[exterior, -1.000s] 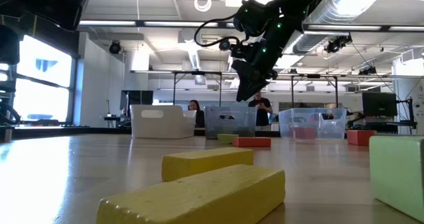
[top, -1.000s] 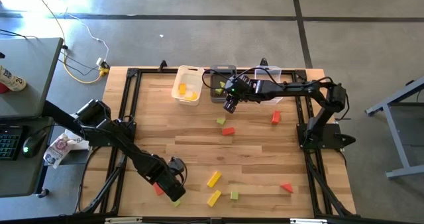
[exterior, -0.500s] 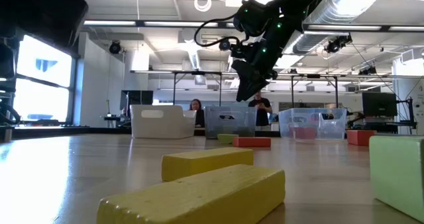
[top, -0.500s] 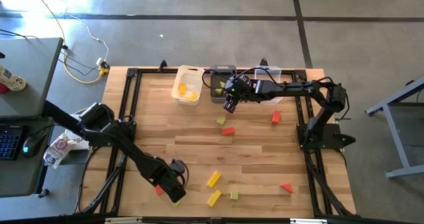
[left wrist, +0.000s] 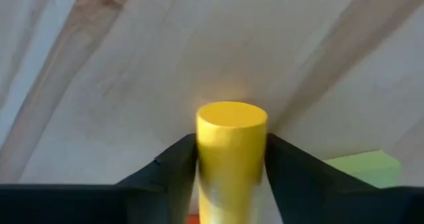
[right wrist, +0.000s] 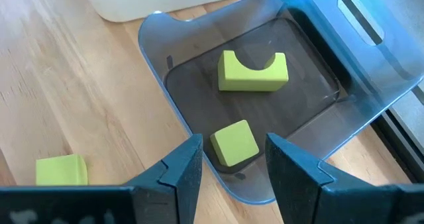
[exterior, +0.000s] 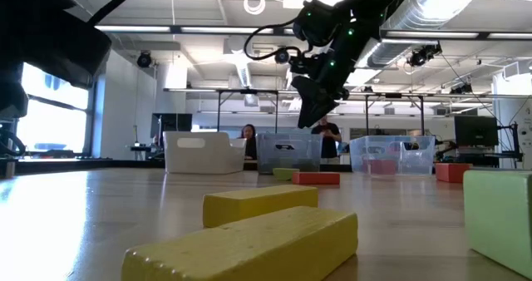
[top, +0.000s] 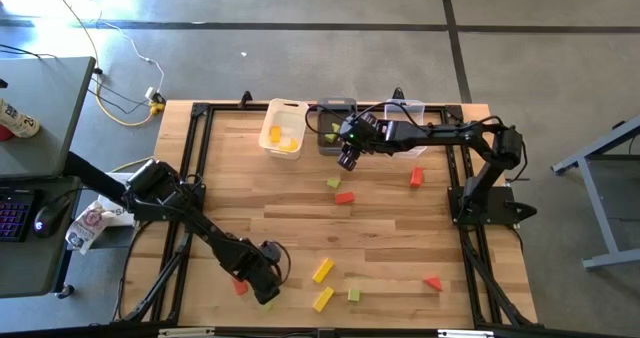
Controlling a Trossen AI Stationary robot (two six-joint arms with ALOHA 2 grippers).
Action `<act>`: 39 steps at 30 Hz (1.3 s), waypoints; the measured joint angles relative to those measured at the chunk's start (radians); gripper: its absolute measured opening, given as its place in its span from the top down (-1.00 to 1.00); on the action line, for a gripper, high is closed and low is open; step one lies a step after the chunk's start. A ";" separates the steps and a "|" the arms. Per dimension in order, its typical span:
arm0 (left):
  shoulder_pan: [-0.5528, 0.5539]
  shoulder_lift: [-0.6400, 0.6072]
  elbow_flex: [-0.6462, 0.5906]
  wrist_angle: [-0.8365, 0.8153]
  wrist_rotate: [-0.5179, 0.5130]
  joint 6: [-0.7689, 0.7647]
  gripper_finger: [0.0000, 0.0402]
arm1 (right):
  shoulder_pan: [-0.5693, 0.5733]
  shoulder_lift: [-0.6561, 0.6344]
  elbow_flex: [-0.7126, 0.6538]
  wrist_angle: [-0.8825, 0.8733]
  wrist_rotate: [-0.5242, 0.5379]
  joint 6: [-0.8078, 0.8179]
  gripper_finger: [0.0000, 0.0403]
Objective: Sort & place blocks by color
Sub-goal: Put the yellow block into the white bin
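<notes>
Three bins in a row at top centre of the high view. White bin (top: 282, 128) holds yellow blocks (top: 281, 139). Grey bin (right wrist: 278, 98) holds two light green blocks: an arched one (right wrist: 252, 71) and a cube (right wrist: 234, 143). Clear bin (top: 415, 113) at right, contents partly hidden by the arm; the low view shows something red inside.

Right gripper (top: 347, 159) hovers at the grey bin's near edge, fingers (right wrist: 179, 171) apart, nothing between them.

Left gripper (top: 267, 288), lower left of the table, fingers (left wrist: 175, 164) closed against a yellow cylinder block (left wrist: 230, 148).

Loose blocks on the table: red block (top: 344, 197), green block (top: 333, 182), yellow bar (top: 322, 269), red wedge (top: 432, 282).
</notes>
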 joint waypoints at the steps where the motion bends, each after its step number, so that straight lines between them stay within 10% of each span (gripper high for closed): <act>1: 0.005 0.000 0.000 -0.003 0.000 0.011 0.28 | 0.000 0.000 0.000 -0.005 0.000 0.000 0.26; 21: 0.129 -0.060 0.000 -0.092 -0.038 0.219 0.48 | 0.073 -0.130 0.000 -0.062 0.003 -0.103 0.26; 39: 0.561 -0.292 0.000 -0.156 -0.254 0.642 0.46 | 0.092 -0.235 0.000 -0.217 -0.055 -0.103 0.26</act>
